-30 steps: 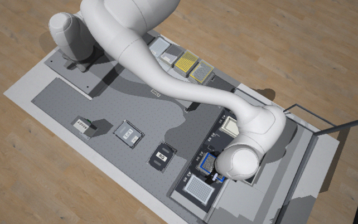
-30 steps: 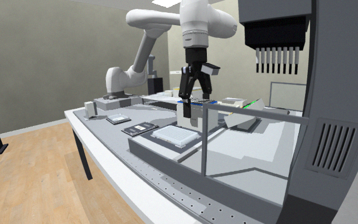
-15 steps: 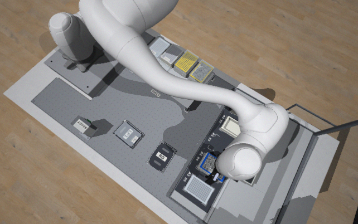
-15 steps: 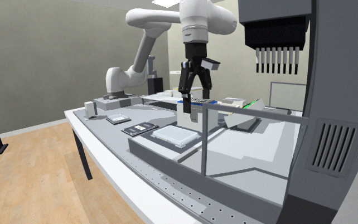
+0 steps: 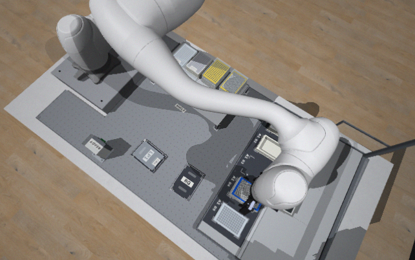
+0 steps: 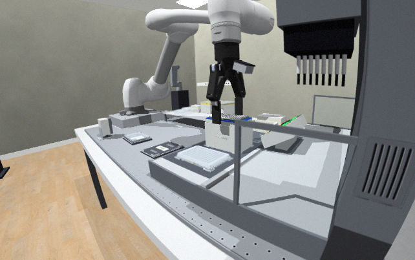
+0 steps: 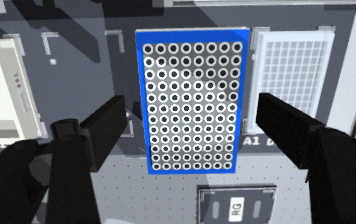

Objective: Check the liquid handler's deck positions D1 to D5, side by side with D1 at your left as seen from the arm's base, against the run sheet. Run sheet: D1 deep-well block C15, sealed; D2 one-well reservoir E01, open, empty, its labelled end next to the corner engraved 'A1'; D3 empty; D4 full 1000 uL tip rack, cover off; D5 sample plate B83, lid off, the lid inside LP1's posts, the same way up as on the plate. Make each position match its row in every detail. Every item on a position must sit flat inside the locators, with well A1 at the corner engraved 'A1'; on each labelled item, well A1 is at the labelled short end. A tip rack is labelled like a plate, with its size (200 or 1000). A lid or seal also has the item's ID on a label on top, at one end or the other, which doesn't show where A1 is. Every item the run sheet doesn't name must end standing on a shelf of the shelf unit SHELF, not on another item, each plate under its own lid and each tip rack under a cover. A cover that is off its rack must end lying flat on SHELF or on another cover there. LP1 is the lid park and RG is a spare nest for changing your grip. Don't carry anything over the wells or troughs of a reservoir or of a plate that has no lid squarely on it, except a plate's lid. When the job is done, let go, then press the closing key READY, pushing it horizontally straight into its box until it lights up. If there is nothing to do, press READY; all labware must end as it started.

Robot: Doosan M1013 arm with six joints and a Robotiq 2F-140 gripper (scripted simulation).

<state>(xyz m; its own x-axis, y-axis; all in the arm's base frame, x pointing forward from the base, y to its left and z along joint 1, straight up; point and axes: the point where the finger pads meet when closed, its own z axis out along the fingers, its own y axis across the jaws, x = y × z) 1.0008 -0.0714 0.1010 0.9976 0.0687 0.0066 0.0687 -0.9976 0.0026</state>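
Gripper (image 7: pixel 186 131): released; the two dark fingers stand wide apart with nothing clamped between them, one on each side of the rack below.
Fingers: in the wrist view each flanks a long side of the rack and stands apart from its blue edge; no contact is visible.
Tip rack (image 7: pixel 192 100): blue-framed, cover off, every visible hole filled; it stands on position D4 of the deck (image 5: pixel 223 181), directly beneath the claw.
Long axis: runs up and down the wrist view, square to the line joining the fingers, so the claw spans the short width. Judgement: a straight descent and a squeeze would grip the long walls.
Height: in the exterior view the fingertips (image 6: pixel 216 116) hang level with the rack's top rim, the rest of the claw above it.
Label end: not legible from these views; whether well A1 sits at the engraved corner cannot be told.
Sample plate (image 5: pixel 231 219): on D5, just beside the rack, wells uncovered. Judgement: any lift should stay off it.
RG nest (image 5: pixel 187 182): near, on the base side of the deck, unoccupied.
Reservoir (image 5: pixel 267 147): cream, open, on D2, beyond the bare D3.
Lid park LP1 (image 5: pixel 148 155): well apart, holding a flat lid-like item.
READY key (image 5: pixel 95 147): farthest along the table, unlit as far as can be seen.
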